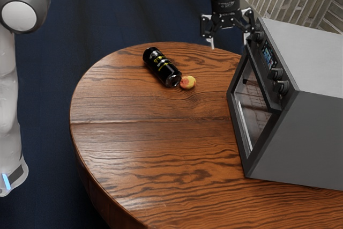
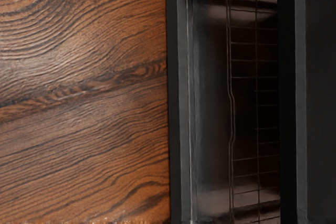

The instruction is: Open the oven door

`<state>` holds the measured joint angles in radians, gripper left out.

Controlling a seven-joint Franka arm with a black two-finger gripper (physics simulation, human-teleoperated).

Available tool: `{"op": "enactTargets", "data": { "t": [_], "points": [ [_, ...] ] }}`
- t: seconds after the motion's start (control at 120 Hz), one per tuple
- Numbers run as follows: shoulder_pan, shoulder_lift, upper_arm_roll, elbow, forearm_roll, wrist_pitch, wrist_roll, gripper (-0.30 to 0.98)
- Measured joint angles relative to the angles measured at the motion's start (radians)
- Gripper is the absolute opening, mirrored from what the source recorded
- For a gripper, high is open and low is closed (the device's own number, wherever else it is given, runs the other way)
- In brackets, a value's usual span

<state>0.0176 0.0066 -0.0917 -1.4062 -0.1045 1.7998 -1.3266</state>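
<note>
Presently, the claw (image 1: 230, 39) is hanging above the level of the table (image 1: 155, 127), near the upper front of the oven (image 1: 316, 127), its two fingers standing apart. One finger is hanging toward the exterior view's left; the other is standing close by the oven's far front corner, though whether it is touching cannot be told.

The oven door (image 1: 239, 135) is standing closed, facing the claw's side and reaching down below it toward the tabletop. A dark bar (image 1: 262, 80) is running along the door's upper edge, beginning just beside the claw and leading away from it. Beyond that bar, as seen from the claw, the control knobs (image 1: 276, 73) and a small display (image 1: 268, 56) are occupying the sloping panel. Under the claw's camera, a wire rack (image 2: 257, 93) is showing through the door's glass.

Lower than the claw and toward the exterior view's left, a black can (image 1: 159, 66) is lying on its side; a yellow-and-red fruit (image 1: 188, 82) is resting by the can's end.
</note>
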Motion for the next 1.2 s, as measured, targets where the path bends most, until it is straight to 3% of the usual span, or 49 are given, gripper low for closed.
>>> {"op": "enactTargets", "data": {
  "t": [0.267, 0.308, 0.383, 0.483, 0.692, 1.2],
  "points": [
    [-0.200, -0.038, 0.013, -0.076, 0.002, 0.078, 0.043, 0.69],
    [-0.225, -0.095, 0.018, -0.147, 0.000, 0.085, 0.050, 0.69],
    [-0.148, -0.276, 0.019, -0.358, -0.003, 0.121, 0.051, 0.68],
    [-0.119, -0.300, 0.015, -0.400, -0.001, 0.156, 0.053, 0.68],
    [-0.103, -0.120, 0.020, -0.230, -0.003, 0.190, 0.076, 0.69],
    [-0.021, 0.111, 0.021, 0.000, -0.047, 0.211, 0.147, 0.69]
  ]
}}
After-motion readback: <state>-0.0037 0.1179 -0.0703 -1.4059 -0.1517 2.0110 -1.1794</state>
